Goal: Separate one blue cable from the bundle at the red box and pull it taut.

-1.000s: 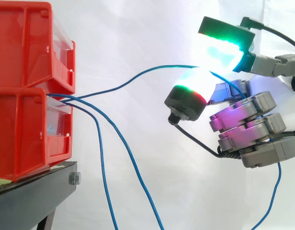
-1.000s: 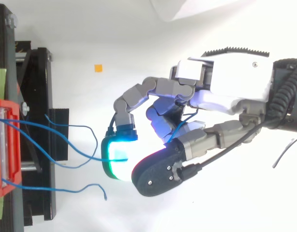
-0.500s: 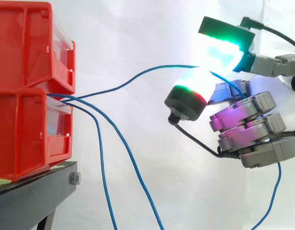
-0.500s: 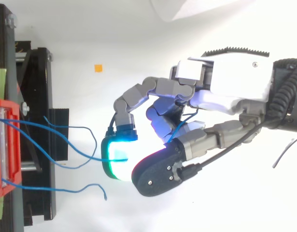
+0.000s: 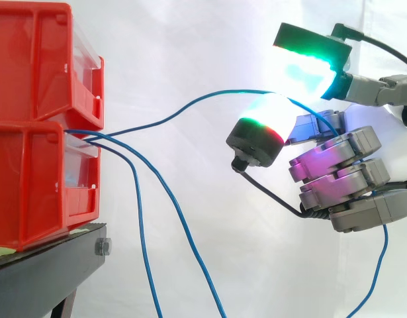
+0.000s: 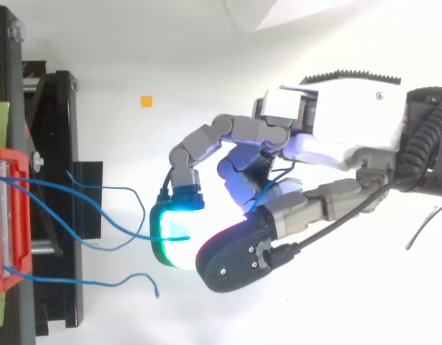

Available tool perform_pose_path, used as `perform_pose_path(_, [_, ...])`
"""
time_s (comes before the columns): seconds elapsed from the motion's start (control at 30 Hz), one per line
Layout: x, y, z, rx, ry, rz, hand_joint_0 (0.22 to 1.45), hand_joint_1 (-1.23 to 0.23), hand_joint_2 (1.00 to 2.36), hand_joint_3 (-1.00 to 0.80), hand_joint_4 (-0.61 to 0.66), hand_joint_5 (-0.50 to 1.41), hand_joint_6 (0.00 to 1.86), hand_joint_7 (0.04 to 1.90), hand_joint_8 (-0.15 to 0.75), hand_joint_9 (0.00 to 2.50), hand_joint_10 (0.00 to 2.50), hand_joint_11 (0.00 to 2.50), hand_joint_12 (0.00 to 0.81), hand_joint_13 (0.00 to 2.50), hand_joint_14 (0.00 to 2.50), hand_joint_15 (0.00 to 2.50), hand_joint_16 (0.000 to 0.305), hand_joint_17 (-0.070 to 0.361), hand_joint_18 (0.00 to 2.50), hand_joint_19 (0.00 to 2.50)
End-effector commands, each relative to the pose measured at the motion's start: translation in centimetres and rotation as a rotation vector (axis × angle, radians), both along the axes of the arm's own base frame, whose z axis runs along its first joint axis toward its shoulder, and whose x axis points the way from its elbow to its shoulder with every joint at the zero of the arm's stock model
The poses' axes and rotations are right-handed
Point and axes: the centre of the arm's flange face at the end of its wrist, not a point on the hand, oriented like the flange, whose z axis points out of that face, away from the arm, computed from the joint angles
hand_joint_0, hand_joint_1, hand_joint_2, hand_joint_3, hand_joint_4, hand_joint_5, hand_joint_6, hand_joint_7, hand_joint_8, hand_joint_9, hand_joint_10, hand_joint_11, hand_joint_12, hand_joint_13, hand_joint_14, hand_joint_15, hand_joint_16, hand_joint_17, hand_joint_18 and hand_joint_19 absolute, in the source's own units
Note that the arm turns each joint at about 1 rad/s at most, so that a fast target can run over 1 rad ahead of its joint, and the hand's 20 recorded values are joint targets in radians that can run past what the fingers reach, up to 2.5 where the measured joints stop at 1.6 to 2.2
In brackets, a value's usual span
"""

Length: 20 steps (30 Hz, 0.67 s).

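Two stacked red bins (image 5: 38,126) stand at the left on a black stand (image 5: 44,271). Three blue cables leave the lower bin's front (image 5: 81,136). One blue cable (image 5: 190,105) rises in a shallow arc to my hand (image 5: 342,179) at the right, where it is pinched between a glowing green fingertip (image 5: 309,63) and the thumb pad (image 5: 259,132); its tail hangs below the hand (image 5: 382,265). The other two cables (image 5: 157,218) droop down. In the top view the hand (image 6: 335,136) sits right of the bins (image 6: 8,230), fingers curled round the cable (image 6: 98,244).
A white curtain backs the scene. The stand's black frame (image 6: 52,180) runs along the left edge in the top view, with a small orange square marker (image 6: 146,101) on the white floor. Loose cable ends (image 6: 152,287) lie between stand and hand.
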Motion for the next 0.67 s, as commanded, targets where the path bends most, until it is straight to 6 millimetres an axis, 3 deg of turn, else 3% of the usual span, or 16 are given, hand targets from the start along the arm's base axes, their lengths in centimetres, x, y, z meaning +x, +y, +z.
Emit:
perform_pose_path(0.0, [0.00, 0.00, 0.00, 0.000, 0.000, 0.000, 0.67, -0.62, 1.01, -0.36, 0.09, -0.14, 0.87, 1.05, 0.304, 0.73, 1.58, 1.44, 0.355, 0.69, 2.50, 1.47, 0.029, 0.065, 1.32, 1.94])
perform_pose_path(0.63, [-0.04, -0.01, -0.07, 0.000, 0.001, 0.000, 0.67, -0.62, 1.01, -0.36, 0.09, -0.14, 0.87, 1.04, 0.307, 0.73, 1.56, 1.43, 0.359, 0.72, 2.50, 1.45, 0.029, 0.066, 1.32, 1.93])
